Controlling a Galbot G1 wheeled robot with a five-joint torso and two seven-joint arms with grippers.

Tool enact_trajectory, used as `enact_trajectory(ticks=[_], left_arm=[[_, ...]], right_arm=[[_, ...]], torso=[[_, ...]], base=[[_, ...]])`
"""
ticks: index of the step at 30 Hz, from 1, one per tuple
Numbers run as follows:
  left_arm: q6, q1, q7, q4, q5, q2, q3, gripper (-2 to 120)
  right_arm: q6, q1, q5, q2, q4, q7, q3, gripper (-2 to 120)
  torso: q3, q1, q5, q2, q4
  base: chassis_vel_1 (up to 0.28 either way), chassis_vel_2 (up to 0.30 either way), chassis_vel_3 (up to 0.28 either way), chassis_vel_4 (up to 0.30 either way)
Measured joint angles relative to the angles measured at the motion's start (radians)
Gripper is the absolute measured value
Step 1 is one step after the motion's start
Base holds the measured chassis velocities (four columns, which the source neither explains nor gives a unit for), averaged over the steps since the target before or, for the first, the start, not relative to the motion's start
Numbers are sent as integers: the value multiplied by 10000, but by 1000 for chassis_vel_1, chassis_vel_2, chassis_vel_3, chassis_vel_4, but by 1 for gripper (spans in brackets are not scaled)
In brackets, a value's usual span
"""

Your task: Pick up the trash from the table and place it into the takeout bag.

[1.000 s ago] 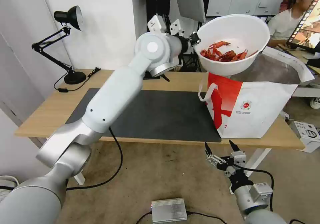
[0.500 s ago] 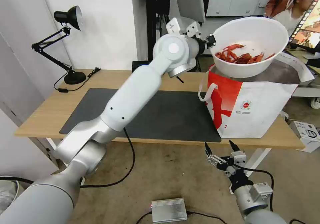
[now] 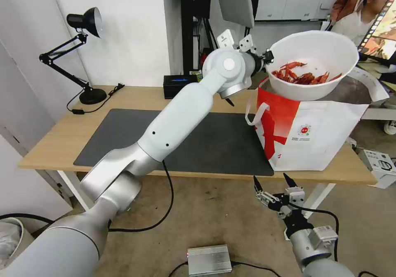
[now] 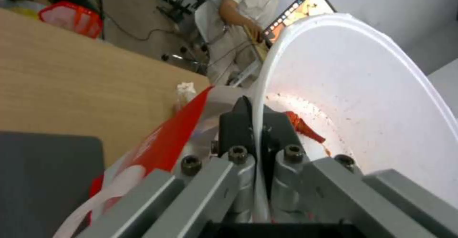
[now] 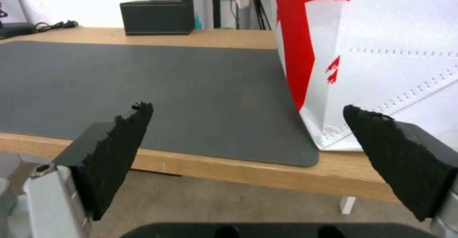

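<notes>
White plastic, the bowl [image 3: 312,64] of red crayfish shells [image 3: 303,73] is hanging in the air over the open mouth of the takeout bag [image 3: 313,134], its underside just above the bag's silver-lined rim. The left gripper [image 3: 267,56] is pinching the bowl's left rim, its jaws closed on the thin wall with one black pad inside and one outside, as the left wrist view shows [image 4: 256,130]. The bowl is sitting slightly tilted, with the shells gathered toward its near-left side. The red-and-white bag is standing upright on the right end of the light-wood worktop [image 3: 62,134], its near-left corner on the right edge of the dark grey mat [image 3: 206,143]. A black box [image 3: 178,86] is resting at the far edge of the worktop, behind the left arm. The right gripper [image 3: 275,186] is hanging low in front of the worktop's near edge, below the bag, its jaws spread wide and holding nothing.
</notes>
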Motion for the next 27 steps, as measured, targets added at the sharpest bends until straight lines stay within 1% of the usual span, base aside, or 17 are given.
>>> enact_trajectory(ticks=[8, 10, 11, 12, 14, 16, 17, 18, 19, 21, 22, 25, 26, 27], left_arm=[[-19, 29, 104, 116, 225, -110, 130, 0], [-1, 15, 60, 120, 436, -126, 186, 0], [32, 15, 112, 114, 471, -126, 186, 5], [32, 15, 112, 114, 471, -126, 186, 5], [83, 1, 255, 82, 482, -125, 186, 13], [84, 0, 260, 80, 482, -125, 186, 13], [110, -56, 318, 49, 487, -120, 179, 23], [123, -83, 328, 14, 487, -113, 179, 29], [123, -83, 328, 14, 487, -113, 179, 29], [167, -104, 332, -72, 484, -76, 184, 39], [167, -104, 332, -72, 484, -76, 184, 39], [199, -115, 332, -142, 480, -41, 193, 54], [199, -115, 332, -142, 480, -41, 193, 54], [203, -116, 330, -166, 476, -30, 192, 57]], right_arm=[[0, 0, 0, 1, 0, 0, 0, 100], [0, 0, 0, 1, 0, 0, 0, 100], [0, 0, 0, 0, 0, 0, 1, 100], [0, 0, 0, 0, 0, 0, 1, 100], [0, 0, 0, 0, 0, 0, 0, 100], [0, 0, 0, 0, 0, 0, 0, 100], [0, 0, 0, 0, 0, 0, 0, 100], [0, 0, 0, 0, 0, 0, 0, 100], [0, 0, 0, 0, 0, 0, 0, 100], [0, 0, 0, 0, 0, 0, 0, 100], [0, 0, 0, 0, 0, 0, 0, 100], [0, 0, 0, 1, 0, 0, 0, 100], [0, 0, 0, 1, 0, 0, 0, 100], [0, 1, 0, 1, 0, 0, 0, 100]], torso=[[-1, 0, 0, -1, 0], [0, 0, 0, 0, -1], [0, 0, 0, -1, 0], [0, 0, 0, -1, 0], [0, 0, -1, -1, 1], [0, 0, -1, 0, 1], [-1, 0, 0, 0, 0], [-1, 0, 0, 0, 0], [-1, 0, 0, 0, 0], [0, 0, -1, 0, 0], [0, 0, -1, 0, 0], [-1, 0, 0, -1, 0], [-1, 0, 0, -1, 0], [-1, 0, 0, 0, 0]], base=[[0, 0, 0, 0], [0, 0, 0, 0], [0, 0, 0, 0], [0, 0, 0, 0], [0, 0, 0, 0], [0, 0, 0, 0], [0, 0, 0, 0], [0, 0, 0, 0], [0, 0, 0, 0], [0, 0, 0, 0], [0, 0, 0, 0], [0, 0, 0, 0], [0, 0, 0, 0], [0, 0, 0, 0]])
